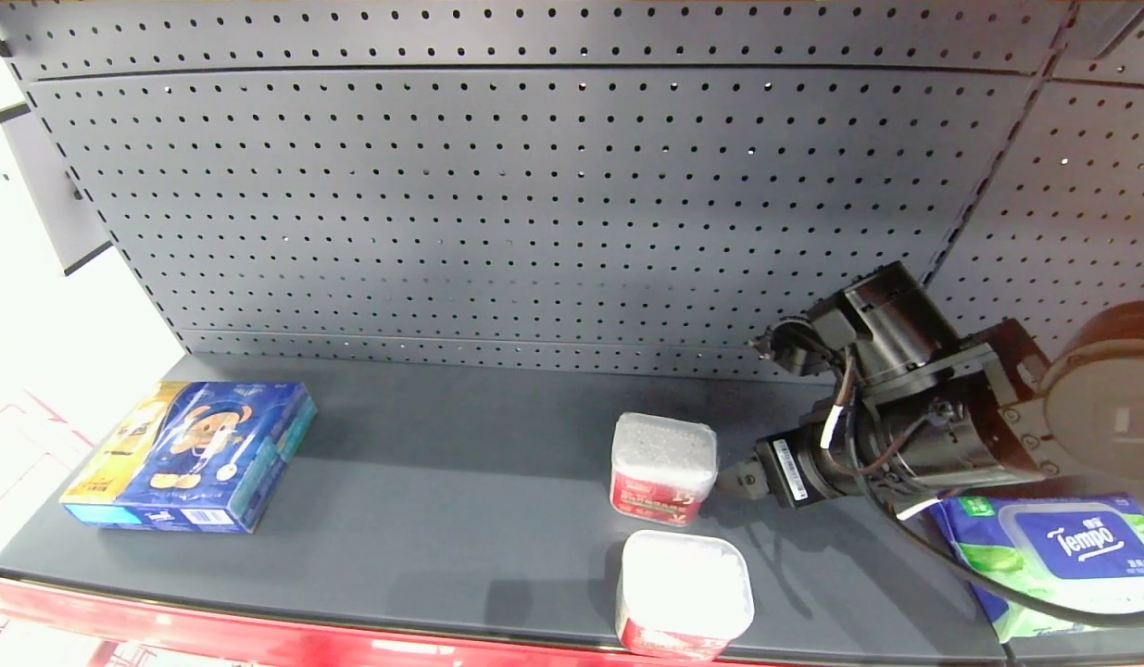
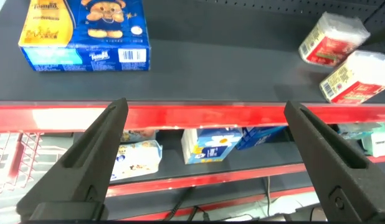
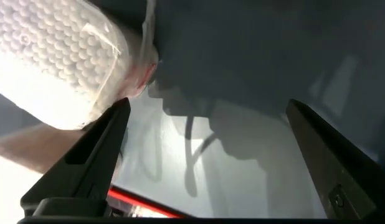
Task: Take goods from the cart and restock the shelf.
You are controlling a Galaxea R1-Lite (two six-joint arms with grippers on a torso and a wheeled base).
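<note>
My right jaws gaped empty just beside the rear cotton-swab tub (image 1: 662,468), placed behind the front tub (image 1: 683,593) on the shelf (image 1: 442,519), likely to form a row.

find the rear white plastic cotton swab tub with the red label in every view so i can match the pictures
Head view: the rear white plastic cotton swab tub stands on the shelf right of centre, just ahead of the right gripper.
Left wrist view: it is the farther of the two tubs, beyond the red shelf edge.
Right wrist view: most likely the big white tub beside one finger.
Shared landmark: the red shelf edge.
</note>
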